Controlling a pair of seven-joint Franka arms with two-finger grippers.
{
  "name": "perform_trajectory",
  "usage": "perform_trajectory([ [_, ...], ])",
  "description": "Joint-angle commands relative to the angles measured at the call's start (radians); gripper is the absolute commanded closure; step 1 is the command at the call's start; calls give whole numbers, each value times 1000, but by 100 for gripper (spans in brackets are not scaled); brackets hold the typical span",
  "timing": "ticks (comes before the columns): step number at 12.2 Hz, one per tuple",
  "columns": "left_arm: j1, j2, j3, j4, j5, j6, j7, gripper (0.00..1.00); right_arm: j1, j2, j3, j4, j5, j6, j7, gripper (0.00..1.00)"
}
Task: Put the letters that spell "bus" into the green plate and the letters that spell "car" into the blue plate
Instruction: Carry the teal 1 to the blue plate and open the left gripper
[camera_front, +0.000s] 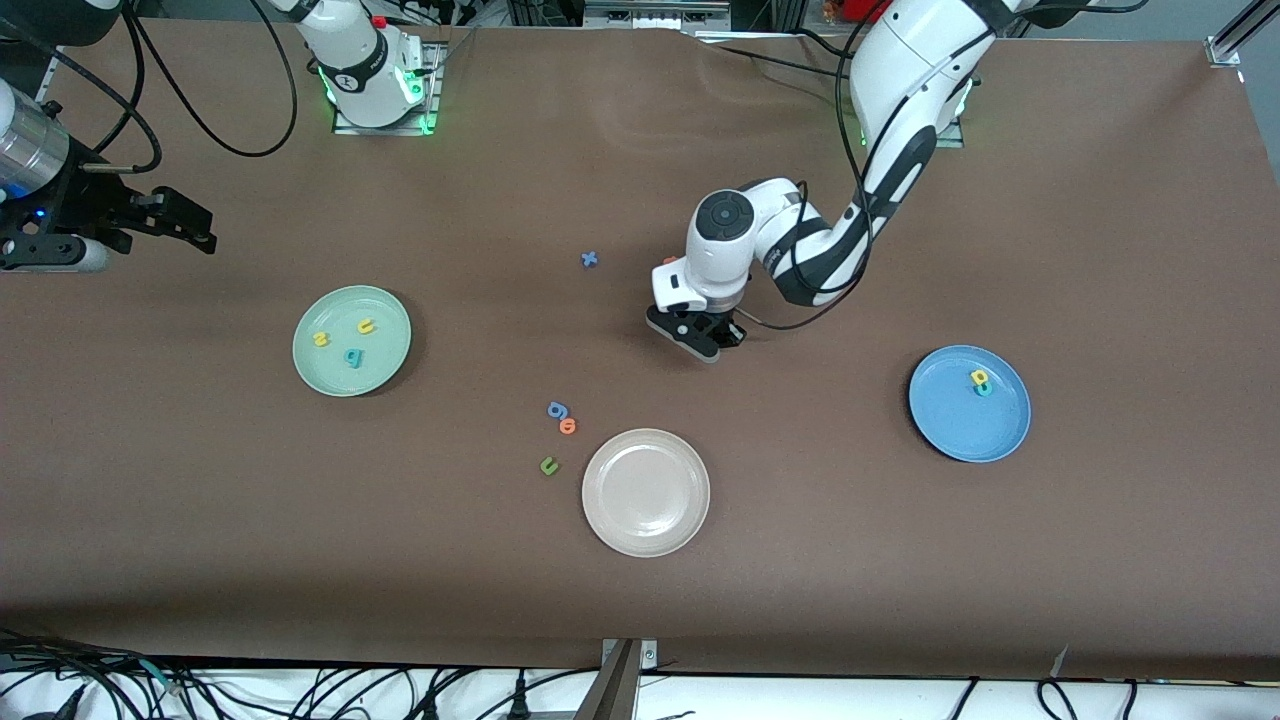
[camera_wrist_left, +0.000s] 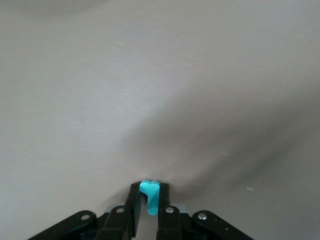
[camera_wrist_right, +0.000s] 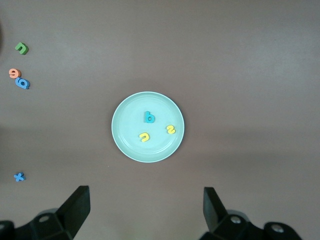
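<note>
Your left gripper (camera_front: 712, 335) is down at the brown table (camera_front: 200, 520), its jaws clamped together on the thin teal "r" (camera_wrist_left: 149, 196), which stands pinched between the fingertips (camera_wrist_left: 133, 197) in the left wrist view. From those jaws, the blue plate (camera_front: 985, 435) lies toward the left arm's end of the table and a little nearer the front camera; it holds the yellow "a" (camera_front: 979, 376) with the teal "c" (camera_front: 985, 389) touching it.

Your right gripper (camera_wrist_right: 145, 205) waits up in the air at the right arm's end, jaws spread wide with nothing between them. Looking down past those jaws you see the green plate (camera_wrist_right: 120, 140) with the teal "b" (camera_wrist_right: 149, 117), yellow "u" (camera_wrist_right: 144, 137) and yellow "s" (camera_wrist_right: 171, 130) lying apart inside it.

Nearer the front camera than your left jaws sit the beige plate (camera_front: 646, 492), the blue "g" (camera_front: 557, 410), the orange "e" (camera_front: 568, 427) touching it, and the dark green "u" (camera_front: 548, 465). A blue "x" (camera_front: 590, 259) lies beside your left gripper, toward the right arm's end
</note>
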Motion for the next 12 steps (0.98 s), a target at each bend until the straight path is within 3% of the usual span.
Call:
perform_trajectory([
  [1,63,-55,31,-8,-80,-12,169,100,-12,-11,11,0,7,-7,-18,0],
  [3,143,-97,39,-11,-205,-47,350,100,-12,-11,11,0,7,-7,-18,0],
  [7,301,-170,47,-13,-332,-164,631,98,-9,-11,13,0,7,-7,-18,0],
  [12,523,-230,48,-56,-377,-251,906,94,-6,-11,13,0,7,-11,-21,0],
])
